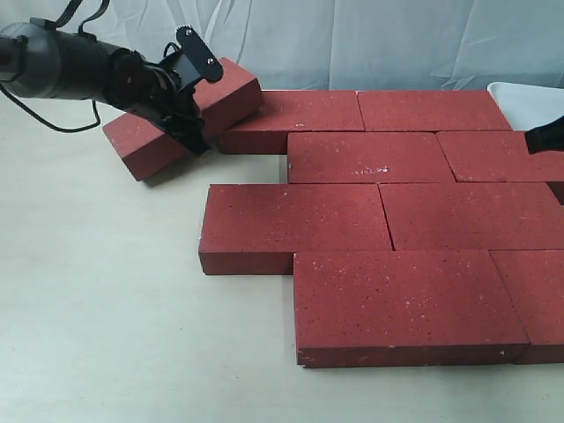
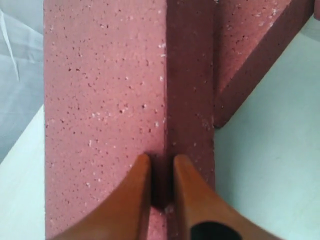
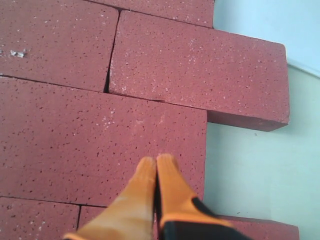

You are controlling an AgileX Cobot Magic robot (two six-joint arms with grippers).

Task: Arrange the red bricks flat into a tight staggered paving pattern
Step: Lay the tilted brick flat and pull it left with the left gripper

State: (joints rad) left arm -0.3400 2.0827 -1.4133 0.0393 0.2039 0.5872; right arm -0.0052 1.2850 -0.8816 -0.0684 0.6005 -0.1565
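Note:
Several red bricks (image 1: 398,298) lie flat in staggered rows on the pale table. One more red brick (image 1: 148,143) at the back left is tilted, with its far end propped on the back row's end brick (image 1: 295,113). My left gripper (image 1: 196,134) grips this tilted brick. In the left wrist view its orange fingertips (image 2: 161,159) stand a narrow gap apart at the brick's long edge (image 2: 105,100), with part of the brick between them. My right gripper (image 3: 157,160) is shut, its tips over a flat brick (image 3: 100,135) near that brick's end. Only a dark part of the right arm (image 1: 546,134) shows at the right edge.
A white container (image 1: 531,99) stands at the back right behind the bricks. A pale cloth (image 1: 370,40) hangs along the back. Bare table (image 1: 106,308) lies left of and in front of the paving.

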